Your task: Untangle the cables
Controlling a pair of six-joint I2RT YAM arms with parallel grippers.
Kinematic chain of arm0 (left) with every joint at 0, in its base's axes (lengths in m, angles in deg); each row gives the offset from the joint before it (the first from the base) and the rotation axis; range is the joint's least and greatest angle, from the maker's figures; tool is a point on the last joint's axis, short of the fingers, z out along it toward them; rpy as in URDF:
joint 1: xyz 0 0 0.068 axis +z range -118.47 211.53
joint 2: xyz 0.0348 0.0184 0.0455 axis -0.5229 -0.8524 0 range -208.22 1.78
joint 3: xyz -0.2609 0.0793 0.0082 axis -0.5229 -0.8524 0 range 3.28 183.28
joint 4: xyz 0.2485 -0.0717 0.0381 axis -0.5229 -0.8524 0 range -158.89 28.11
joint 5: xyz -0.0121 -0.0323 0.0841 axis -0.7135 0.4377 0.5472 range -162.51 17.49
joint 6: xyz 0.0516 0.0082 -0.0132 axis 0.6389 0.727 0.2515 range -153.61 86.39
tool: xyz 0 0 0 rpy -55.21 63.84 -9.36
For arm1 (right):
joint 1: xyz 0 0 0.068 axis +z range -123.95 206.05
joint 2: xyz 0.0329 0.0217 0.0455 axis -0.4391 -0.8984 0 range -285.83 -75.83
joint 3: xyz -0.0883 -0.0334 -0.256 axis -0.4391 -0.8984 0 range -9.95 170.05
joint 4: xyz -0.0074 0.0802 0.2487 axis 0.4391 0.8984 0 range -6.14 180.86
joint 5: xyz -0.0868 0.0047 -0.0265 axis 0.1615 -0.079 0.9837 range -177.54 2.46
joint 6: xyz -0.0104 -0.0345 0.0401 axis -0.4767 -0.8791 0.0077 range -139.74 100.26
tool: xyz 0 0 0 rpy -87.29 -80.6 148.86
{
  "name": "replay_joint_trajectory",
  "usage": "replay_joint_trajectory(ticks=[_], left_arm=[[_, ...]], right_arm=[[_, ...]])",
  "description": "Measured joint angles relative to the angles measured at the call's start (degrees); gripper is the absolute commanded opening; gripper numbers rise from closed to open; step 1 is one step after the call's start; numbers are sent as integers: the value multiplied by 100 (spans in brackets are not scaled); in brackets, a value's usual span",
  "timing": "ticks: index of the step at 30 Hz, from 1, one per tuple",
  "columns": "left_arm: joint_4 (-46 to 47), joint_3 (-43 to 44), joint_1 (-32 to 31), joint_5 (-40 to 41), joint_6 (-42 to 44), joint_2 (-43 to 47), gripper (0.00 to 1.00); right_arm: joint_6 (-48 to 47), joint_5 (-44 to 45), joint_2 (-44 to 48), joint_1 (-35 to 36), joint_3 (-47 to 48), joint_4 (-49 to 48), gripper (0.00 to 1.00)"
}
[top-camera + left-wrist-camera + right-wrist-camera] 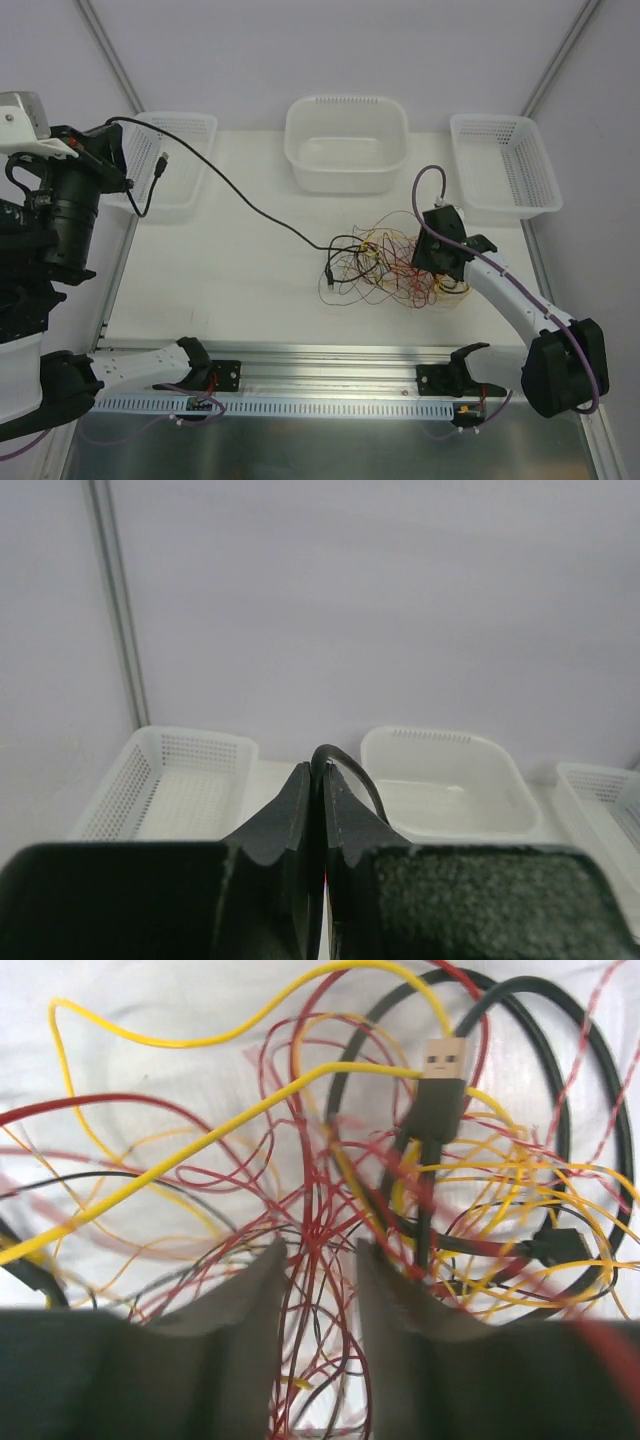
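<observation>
The cables (395, 262) lie clumped on the white table, thin red, yellow and black loops right of centre. One thick black cable (235, 195) rises from the clump to my raised left gripper (112, 140), its plug end (161, 166) dangling. In the left wrist view the left gripper (320, 770) is shut on that black cable (345, 765). My right gripper (440, 255) sits low on the clump's right side. In the right wrist view the right gripper (318, 1250) is open, with red wires (320, 1210) running between the jaws and a USB plug (443, 1065) just beyond.
Three white containers stand along the back: a mesh basket (195, 130) on the left, a deep tub (345, 150) in the middle and a mesh basket (510, 170) on the right. A metal rail (330, 360) runs along the near edge.
</observation>
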Motion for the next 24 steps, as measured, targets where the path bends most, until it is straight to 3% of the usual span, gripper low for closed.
replay_joint_trajectory(ticks=[2,7,12,17,24], left_arm=[[72,-350,0,-286,-133,149,0],[212,-1598,2,-1274,-789,358,0],[203,-2669,2,-2024,-1458,146,0],[116,-3495,2,-2334,-1950,70,0],[107,-3569,2,-2463,-2245,271,0]], right_arm=[[-146,-111,-50,151,90,17,58],[-664,-243,164,970,461,328,71],[-1305,-492,957,1456,1051,555,72],[-2094,-1458,1423,1952,1279,413,72],[-3123,-2653,376,2750,1314,136,73]])
